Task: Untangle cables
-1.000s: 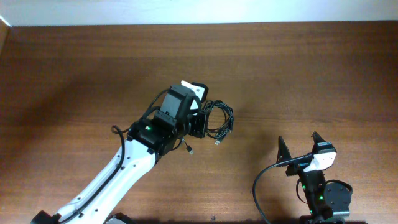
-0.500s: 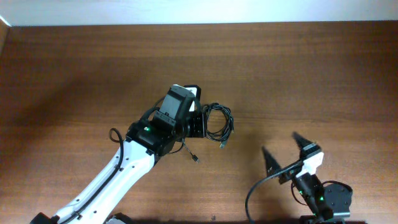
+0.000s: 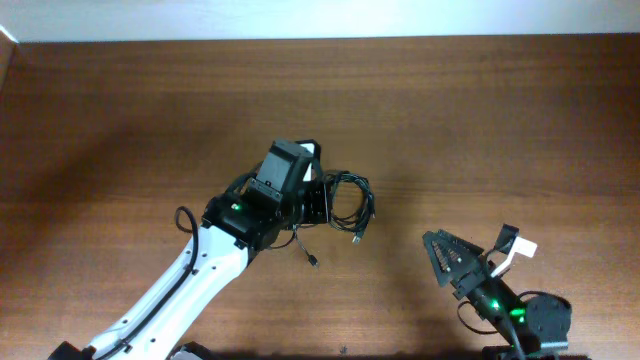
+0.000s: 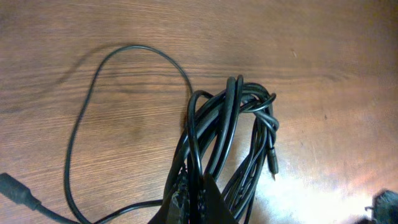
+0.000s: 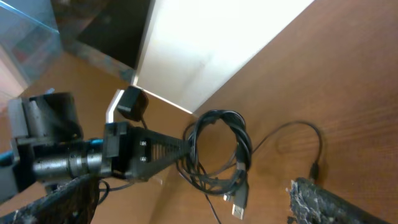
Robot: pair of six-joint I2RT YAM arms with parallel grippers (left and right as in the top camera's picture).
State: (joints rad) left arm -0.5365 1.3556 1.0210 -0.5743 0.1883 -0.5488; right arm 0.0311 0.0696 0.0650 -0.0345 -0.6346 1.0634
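Overhead: the white left arm reaches in from the lower left across the brown wooden table (image 3: 120,110); its black left gripper (image 3: 321,200) is pinched shut on the cables (image 3: 352,204) - thin black cords bunched in a loose coil near the table's middle, just right of the fingers. Two loose ends trail toward the front edge, one with a small plug (image 3: 313,262), another plug (image 3: 357,240) just below the coil. The black right gripper (image 3: 447,260) sits at the lower right, well apart from the coil, jaws spread wide, nothing between them. Left wrist: the dark fingertips (image 4: 194,198) at the bottom edge are clamped together on several strands; the coil fans up and right from them, one thin strand makes a big open loop (image 4: 93,87) to the left, and a slim plug end (image 4: 273,168) points down on the right. The coil hangs in the air, well above the wood. Right wrist: its own rough dark fingers (image 5: 326,199) sit far apart at the bottom corners - wide open, empty. Beyond them the left gripper's fingers come in from the left and nip the coil's left side; a silvery-tipped plug (image 5: 239,211) hangs at the coil's bottom, and one thin strand arcs off to the right.
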